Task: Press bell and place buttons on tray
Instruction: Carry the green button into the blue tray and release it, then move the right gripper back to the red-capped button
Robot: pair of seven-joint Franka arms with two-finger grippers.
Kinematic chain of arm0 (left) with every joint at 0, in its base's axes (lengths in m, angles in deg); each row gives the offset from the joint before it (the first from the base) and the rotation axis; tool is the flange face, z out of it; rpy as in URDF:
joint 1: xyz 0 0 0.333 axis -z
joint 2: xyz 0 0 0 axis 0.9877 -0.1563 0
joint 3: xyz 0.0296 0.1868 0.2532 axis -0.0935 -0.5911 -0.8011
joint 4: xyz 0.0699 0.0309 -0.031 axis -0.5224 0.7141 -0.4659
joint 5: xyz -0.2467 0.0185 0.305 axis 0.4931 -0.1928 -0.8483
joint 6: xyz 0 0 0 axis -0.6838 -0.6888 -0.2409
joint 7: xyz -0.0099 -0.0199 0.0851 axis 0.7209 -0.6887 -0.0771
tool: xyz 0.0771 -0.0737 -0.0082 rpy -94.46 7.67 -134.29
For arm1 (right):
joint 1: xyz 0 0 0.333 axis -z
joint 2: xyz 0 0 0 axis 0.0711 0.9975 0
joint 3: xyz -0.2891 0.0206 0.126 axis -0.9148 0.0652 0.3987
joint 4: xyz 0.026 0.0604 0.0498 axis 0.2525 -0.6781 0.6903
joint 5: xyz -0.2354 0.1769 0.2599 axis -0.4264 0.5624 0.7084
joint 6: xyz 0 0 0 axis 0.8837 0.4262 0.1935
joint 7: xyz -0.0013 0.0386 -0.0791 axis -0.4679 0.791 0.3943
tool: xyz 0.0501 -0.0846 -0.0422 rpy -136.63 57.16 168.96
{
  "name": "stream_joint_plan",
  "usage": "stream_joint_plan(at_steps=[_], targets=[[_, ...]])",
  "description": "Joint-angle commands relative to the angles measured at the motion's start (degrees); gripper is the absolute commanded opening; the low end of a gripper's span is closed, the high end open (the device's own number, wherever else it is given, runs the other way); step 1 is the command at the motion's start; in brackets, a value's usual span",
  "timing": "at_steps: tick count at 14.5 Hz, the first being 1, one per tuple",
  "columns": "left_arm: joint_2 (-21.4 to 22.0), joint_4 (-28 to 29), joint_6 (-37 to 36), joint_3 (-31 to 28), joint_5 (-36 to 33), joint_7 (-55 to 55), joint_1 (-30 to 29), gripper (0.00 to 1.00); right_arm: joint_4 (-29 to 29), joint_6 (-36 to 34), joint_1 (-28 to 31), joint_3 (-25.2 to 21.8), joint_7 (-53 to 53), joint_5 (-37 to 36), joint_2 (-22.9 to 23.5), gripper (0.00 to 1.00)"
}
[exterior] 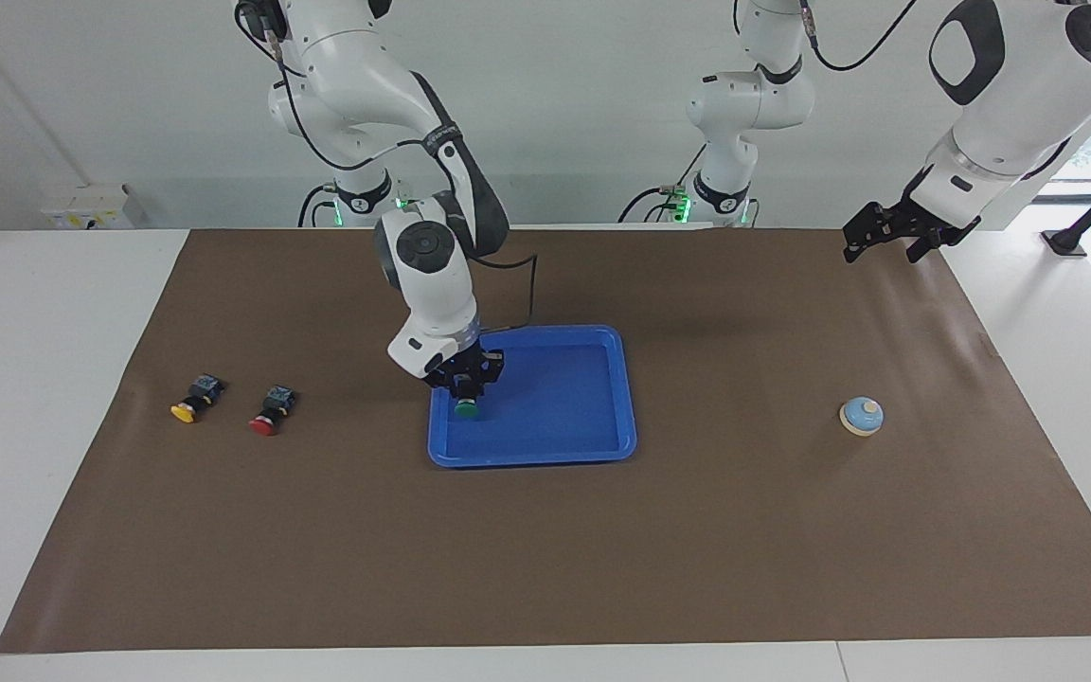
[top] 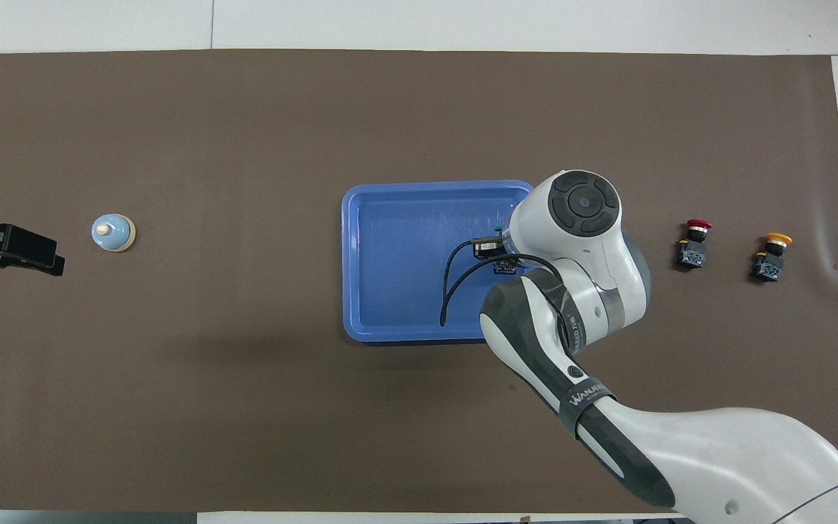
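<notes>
My right gripper [exterior: 463,390] is shut on the green button [exterior: 463,409], which is on its side, low inside the blue tray [exterior: 593,333] at the end toward the right arm; I cannot tell whether the button touches the floor. In the overhead view the right arm covers most of it over the tray [top: 404,247]. The red button [exterior: 266,414] [top: 694,244] and yellow button [exterior: 191,402] [top: 772,256] lie on the mat toward the right arm's end. The light-blue bell [exterior: 862,415] [top: 112,233] stands toward the left arm's end. My left gripper [exterior: 883,248] [top: 22,251] hangs open, raised above the mat's edge beside the bell.
A brown mat [exterior: 545,549] covers the white table. The arms' bases and cables stand at the robots' edge of the table.
</notes>
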Motion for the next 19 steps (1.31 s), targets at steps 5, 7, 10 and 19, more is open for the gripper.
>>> stream_joint_plan(at_steps=[5,7,10,19], targets=[[0.53,0.23,0.57,-0.44,0.36,-0.40,0.31,1.00,0.80,-3.14,1.44,0.08,-2.12,1.28,-1.07,1.00],[0.53,0.23,0.57,-0.44,0.36,-0.40,0.31,1.00,3.08,-6.65,2.06,0.00,-1.85,1.28,-1.60,1.00],[0.53,0.23,0.66,-0.44,0.36,-0.40,0.31,1.00,9.41,-15.78,6.35,-0.27,1.12,1.28,-2.74,1.00],[0.53,0.23,0.66,-0.44,0.36,-0.32,0.31,1.00,4.52,-14.68,25.60,-0.62,15.29,-2.49,-5.81,1.00]])
